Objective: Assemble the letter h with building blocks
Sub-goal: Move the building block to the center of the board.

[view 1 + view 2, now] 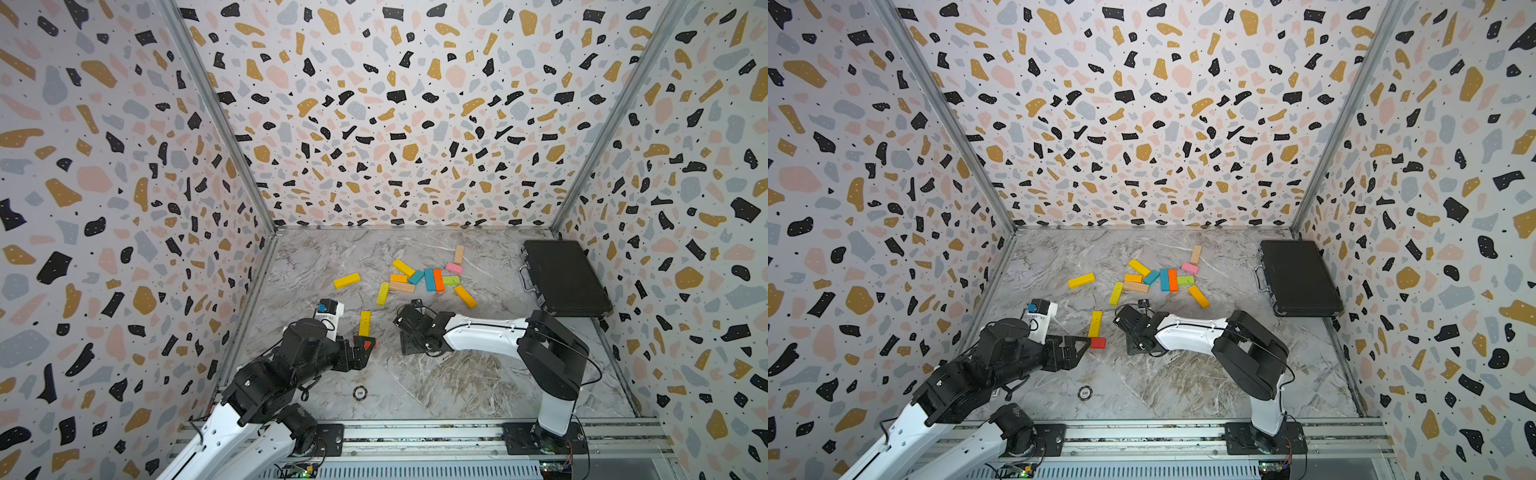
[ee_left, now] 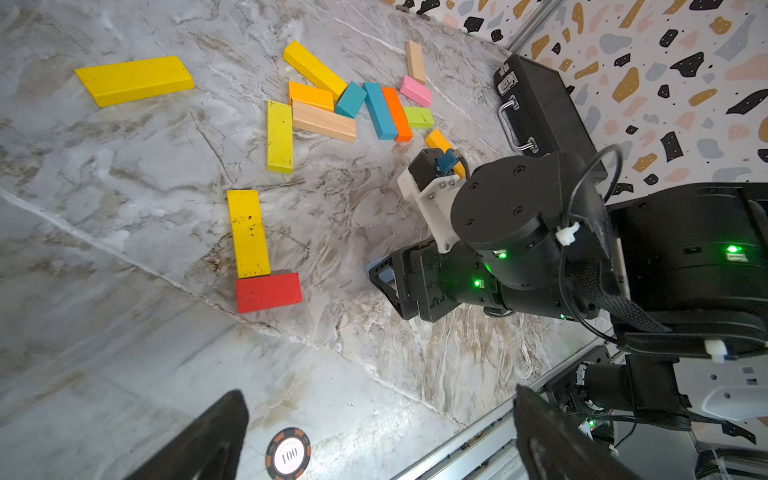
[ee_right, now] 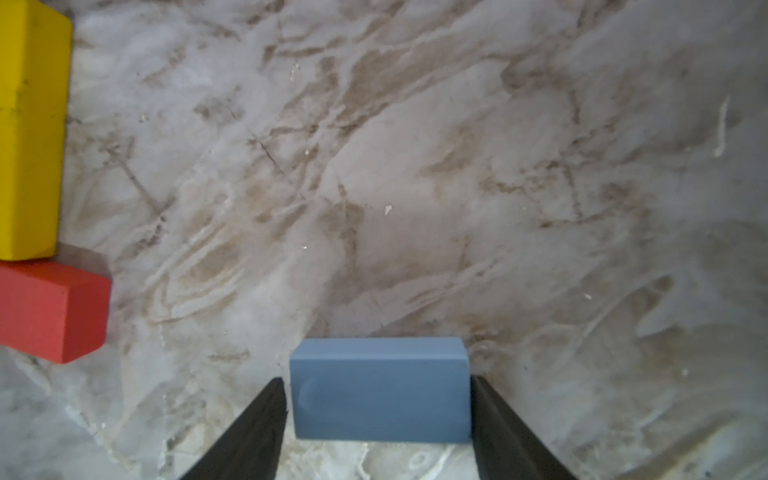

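Both top views: high behind the arm bases, tilted down and forward, whole marble table (image 1: 436,386) in frame, near-identical. Left wrist cam: mid-height, oblique across the table. Right wrist cam: almost on the surface, blue block (image 3: 380,390) up close — both wrist cams catch the red block (image 2: 268,292).

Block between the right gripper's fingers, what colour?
The half-length block is blue, best seen in the right wrist view.

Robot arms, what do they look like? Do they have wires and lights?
Both arms mix white shells with chunky round black joints. The right arm has thin black cables looping along it and small green lights. The left arm is black near the hand, white near the base. The left hand and right hand each end in two pointed black fingers.
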Robot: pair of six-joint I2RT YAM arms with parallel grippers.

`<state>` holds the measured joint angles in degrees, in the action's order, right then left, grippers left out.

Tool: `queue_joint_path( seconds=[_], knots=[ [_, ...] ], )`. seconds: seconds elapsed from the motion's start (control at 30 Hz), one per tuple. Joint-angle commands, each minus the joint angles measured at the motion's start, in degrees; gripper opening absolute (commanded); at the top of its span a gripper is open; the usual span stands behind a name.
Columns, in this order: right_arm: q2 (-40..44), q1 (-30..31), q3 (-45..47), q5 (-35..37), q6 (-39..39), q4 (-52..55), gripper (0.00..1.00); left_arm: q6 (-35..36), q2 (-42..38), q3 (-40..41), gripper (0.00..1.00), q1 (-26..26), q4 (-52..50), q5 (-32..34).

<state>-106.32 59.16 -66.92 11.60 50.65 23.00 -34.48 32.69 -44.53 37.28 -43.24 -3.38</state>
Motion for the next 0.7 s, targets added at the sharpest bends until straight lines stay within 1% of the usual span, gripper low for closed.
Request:
queue_joint_path(
  seconds=[0.0, 0.2, 0.47, 0.67],
  knots=[
    [-0.97, 1.92, -2.76, 1.85, 2.28, 3.42, 0.67, 0.5, -1.54, -1.85, 0.99, -0.28, -0.2, 0.73],
    [-2.85, 3.05, -4.11, 2.19, 4.45, 3.95, 0.66, 0.86, -2.45, -3.06, 0.99, -0.28, -1.37, 1.51],
    [-4.98, 4.08, -7.37, 2.71, 10.1, 3.96, 0.6, 1.6, -3.75, -3.86, 0.99, -0.31, -2.85, 2.61],
    [-7.8, 4.72, -12.5, 2.38, 12.65, 5.47, 0.59, 2.15, -4.21, -4.19, 0.99, -0.28, -3.75, 3.11]
  ],
)
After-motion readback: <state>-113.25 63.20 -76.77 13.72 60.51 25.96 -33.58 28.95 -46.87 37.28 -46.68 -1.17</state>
